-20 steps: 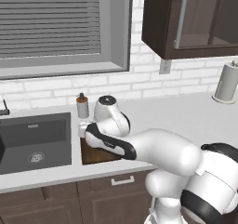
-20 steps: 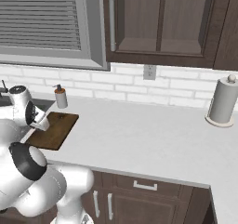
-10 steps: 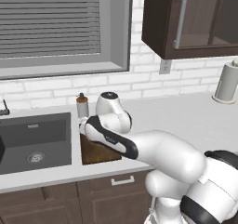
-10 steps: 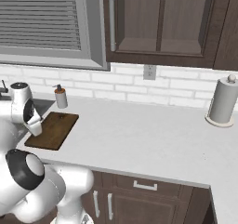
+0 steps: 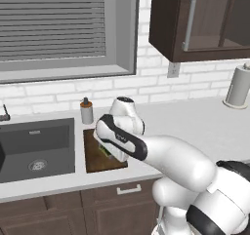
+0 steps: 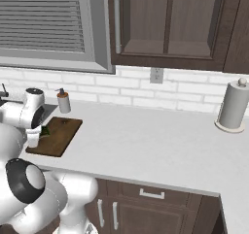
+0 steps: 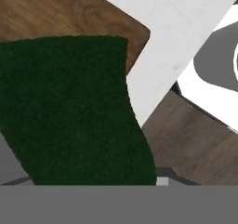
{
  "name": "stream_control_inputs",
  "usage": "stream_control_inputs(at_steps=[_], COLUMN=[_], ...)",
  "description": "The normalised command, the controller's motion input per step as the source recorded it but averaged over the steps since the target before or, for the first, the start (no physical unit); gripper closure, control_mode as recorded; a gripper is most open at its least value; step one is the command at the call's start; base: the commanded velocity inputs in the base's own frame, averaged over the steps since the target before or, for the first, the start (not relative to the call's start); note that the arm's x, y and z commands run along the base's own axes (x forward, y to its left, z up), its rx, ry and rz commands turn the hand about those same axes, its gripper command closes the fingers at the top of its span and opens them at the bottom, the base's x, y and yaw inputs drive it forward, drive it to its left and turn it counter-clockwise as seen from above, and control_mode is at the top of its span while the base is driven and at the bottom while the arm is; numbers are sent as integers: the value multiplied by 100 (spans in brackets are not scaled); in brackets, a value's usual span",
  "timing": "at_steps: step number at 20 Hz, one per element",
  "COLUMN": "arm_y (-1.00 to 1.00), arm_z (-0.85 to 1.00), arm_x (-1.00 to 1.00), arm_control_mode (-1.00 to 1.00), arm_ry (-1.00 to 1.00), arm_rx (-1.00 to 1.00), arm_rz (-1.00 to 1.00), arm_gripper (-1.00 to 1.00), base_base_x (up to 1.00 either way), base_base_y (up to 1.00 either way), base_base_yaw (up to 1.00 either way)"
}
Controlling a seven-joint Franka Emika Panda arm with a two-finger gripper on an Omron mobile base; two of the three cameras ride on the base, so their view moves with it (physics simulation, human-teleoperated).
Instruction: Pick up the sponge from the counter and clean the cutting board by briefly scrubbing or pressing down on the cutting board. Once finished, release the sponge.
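Note:
The dark brown cutting board (image 5: pixel 96 160) (image 6: pixel 62 132) lies on the light counter (image 5: pixel 195 124) (image 6: pixel 146 145), just right of the sink. My gripper (image 6: pixel 40 132) is down on the board's left part, shut on the dark green sponge (image 6: pixel 45 130). From the left base view a green sliver of sponge (image 5: pixel 104 150) peeks out under my forearm, low on the board. Looking along the hand, the sponge (image 7: pixel 69 111) covers the left half, with cutting board (image 7: pixel 51 14) wood behind it and white counter (image 7: pixel 172 37) past the board's corner. Grey parts of my gripper show along the bottom.
A soap dispenser (image 5: pixel 87 112) (image 6: pixel 63 102) stands just behind the board. The dark sink basin (image 5: pixel 34 148) lies to its left. A paper towel roll (image 5: pixel 239 85) (image 6: pixel 232 106) stands far right on the counter. Dark wall cabinets (image 6: pixel 170 24) hang overhead.
My hand has slid a short way across the cutting board with the sponge still in its grip. The jaws keep the same width.

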Motion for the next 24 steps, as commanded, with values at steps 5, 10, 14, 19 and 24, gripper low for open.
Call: stream_control_inputs(at_steps=[5,10,14,19,24], arm_y=[-8,-23,-30,-15,4], arm_z=[-7,-5,-23,-28,-18], arm_x=[4,3,0,0,4], arm_control_mode=[-100,-100,-100,-100,-100], arm_ry=[25,18,17,19,-1], arm_rx=[18,9,18,11,0], arm_rz=[-48,-47,-34,-22,-16], arm_gripper=[100,100,100,100,100], base_base_x=[0,0,0,0,0], base_base_y=[0,0,0,0,0], base_base_yaw=[0,0,0,0,0])
